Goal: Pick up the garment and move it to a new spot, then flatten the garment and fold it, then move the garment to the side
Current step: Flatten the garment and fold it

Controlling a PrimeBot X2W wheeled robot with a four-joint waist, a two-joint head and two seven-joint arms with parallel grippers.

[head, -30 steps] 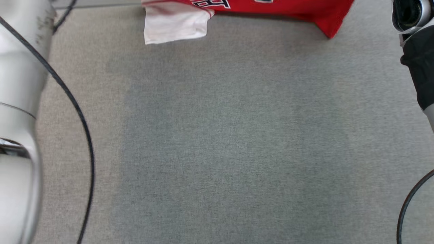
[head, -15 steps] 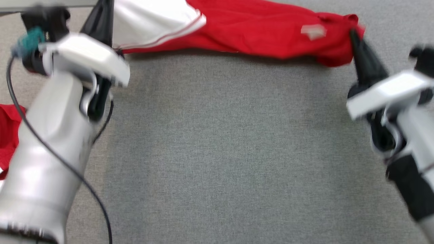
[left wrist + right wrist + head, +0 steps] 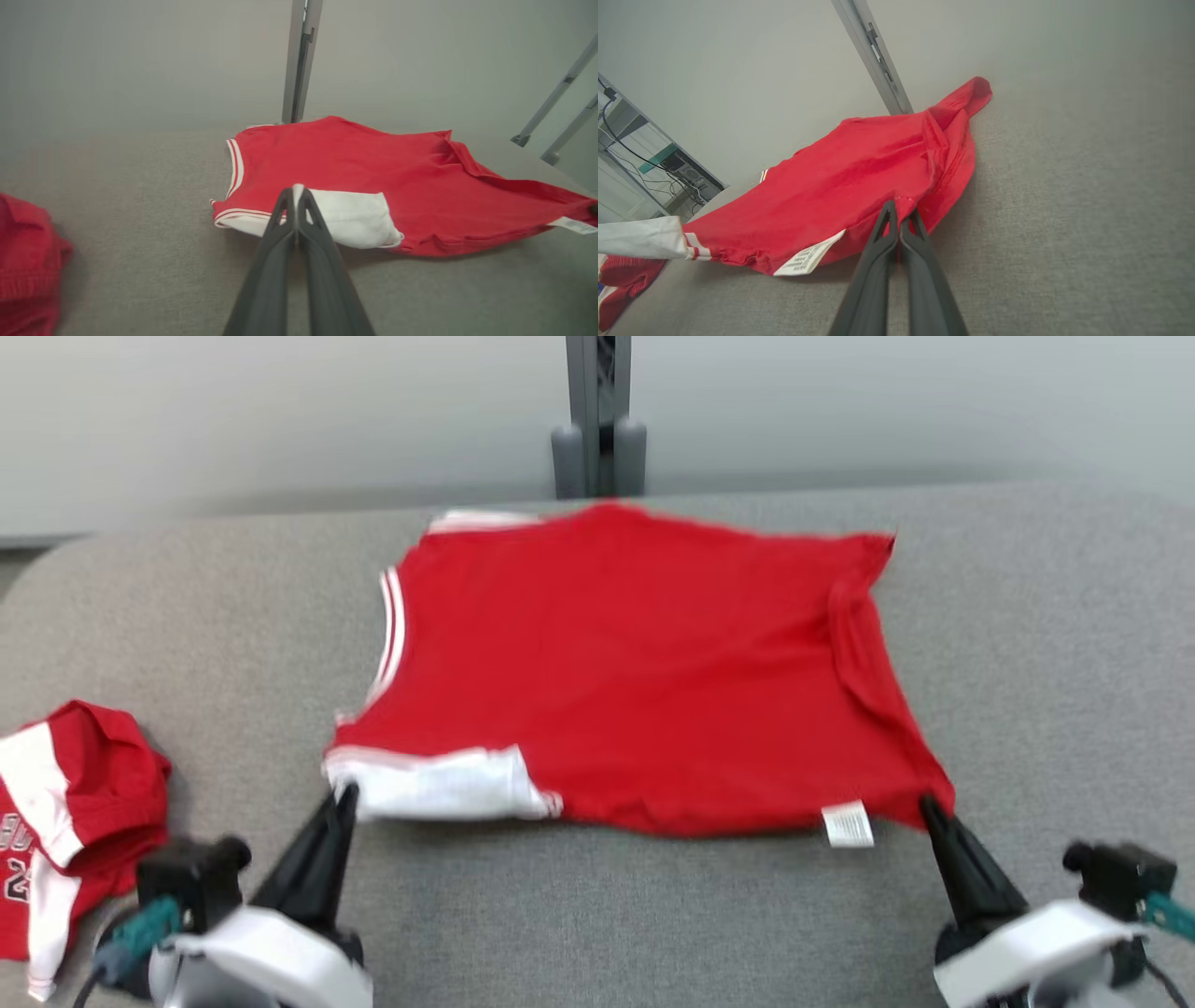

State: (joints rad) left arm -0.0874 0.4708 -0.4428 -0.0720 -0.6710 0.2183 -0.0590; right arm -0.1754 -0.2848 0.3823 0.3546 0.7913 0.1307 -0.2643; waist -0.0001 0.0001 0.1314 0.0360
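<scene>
Nearest us, the left fingers [image 3: 317, 859] are pressed together on the white near-left corner of the red cloth jersey with white trim [image 3: 635, 663]. The right fingers [image 3: 971, 873] are pinched shut on its red near-right corner, just past the small white care label [image 3: 848, 825].

The jersey lies spread across the middle of the grey fabric-covered worktop [image 3: 1046, 663]. It's mostly flat, with a ridge of slack down its right side. Light, limp stuff, I'd say: it will sag between two holds and drag on that rough cloth. Corners and edges are the places to take it, both sides at once, though a thin pinch could slip out.

Off to the near left, well apart, sits a crumpled red-and-white garment [image 3: 65, 821], worth minding if the jersey goes that way. Further back there's the striped white edging [image 3: 390, 635], then the jersey's far edge close to the worktop's back. Beyond that stands a grey upright metal post [image 3: 597, 420] against the pale wall, and the fold path looks open to me.
</scene>
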